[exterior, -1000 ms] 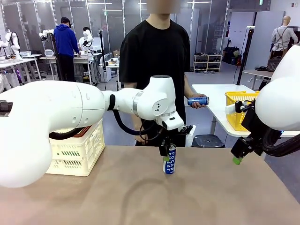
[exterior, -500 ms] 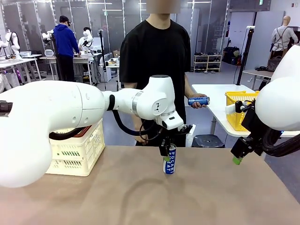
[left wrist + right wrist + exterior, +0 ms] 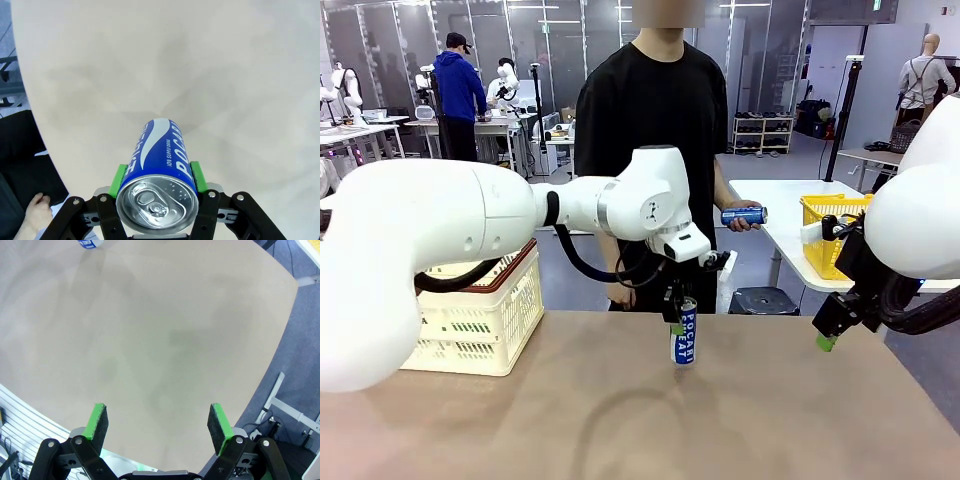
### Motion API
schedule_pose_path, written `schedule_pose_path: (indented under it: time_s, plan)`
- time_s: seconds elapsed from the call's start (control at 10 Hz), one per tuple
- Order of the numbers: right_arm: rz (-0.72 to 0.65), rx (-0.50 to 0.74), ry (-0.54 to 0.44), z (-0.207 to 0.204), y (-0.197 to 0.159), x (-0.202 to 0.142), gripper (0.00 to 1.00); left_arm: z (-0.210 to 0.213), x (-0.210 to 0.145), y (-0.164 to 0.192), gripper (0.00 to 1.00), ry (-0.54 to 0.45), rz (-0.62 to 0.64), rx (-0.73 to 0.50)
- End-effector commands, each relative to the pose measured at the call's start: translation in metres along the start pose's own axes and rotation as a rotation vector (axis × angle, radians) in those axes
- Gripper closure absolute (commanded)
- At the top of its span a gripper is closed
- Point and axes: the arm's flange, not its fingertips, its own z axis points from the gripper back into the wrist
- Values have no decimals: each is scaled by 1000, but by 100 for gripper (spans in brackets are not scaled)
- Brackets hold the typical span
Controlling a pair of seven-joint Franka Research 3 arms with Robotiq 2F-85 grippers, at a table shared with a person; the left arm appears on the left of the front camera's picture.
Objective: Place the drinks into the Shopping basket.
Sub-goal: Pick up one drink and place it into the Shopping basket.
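A blue Pocari Sweat can [image 3: 683, 338] is held upright in the air near the table's far edge, and my left gripper [image 3: 676, 312] is shut on its upper part from above. In the left wrist view the green pads [image 3: 119, 176] press both sides of the can [image 3: 160, 160], whose silver top faces the camera. The person across the table holds another blue can [image 3: 743, 214] in one hand. The cream Shopping basket [image 3: 485, 320] with its dark red rim sits at the table's left. My right gripper [image 3: 828, 330] hangs open above the table's right part, its jaws [image 3: 157, 425] with nothing between them.
A bright yellow mesh basket [image 3: 832, 232] stands on a white table behind to the right. The brown tabletop [image 3: 640, 420] stretches bare in front of the can. The person's other hand [image 3: 35, 212] shows beside the table edge in the left wrist view.
My left arm has risen a little, carrying the blue can slightly up with it. The right arm and the person's can have not moved.
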Motion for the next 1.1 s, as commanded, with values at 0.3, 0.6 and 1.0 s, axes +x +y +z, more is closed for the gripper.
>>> schedule_pose_path:
  time_s: [0.3,0.6,1.0]
  plan:
    - [-3,4,0,0,-1,-1,0,120,-54,-41,100,-54,20,15]
    - [-3,4,0,0,-1,-1,0,185,-116,-76,100,-51,160,122]
    - [-3,4,0,0,-1,-1,0,218,-198,-119,100,-8,378,185]
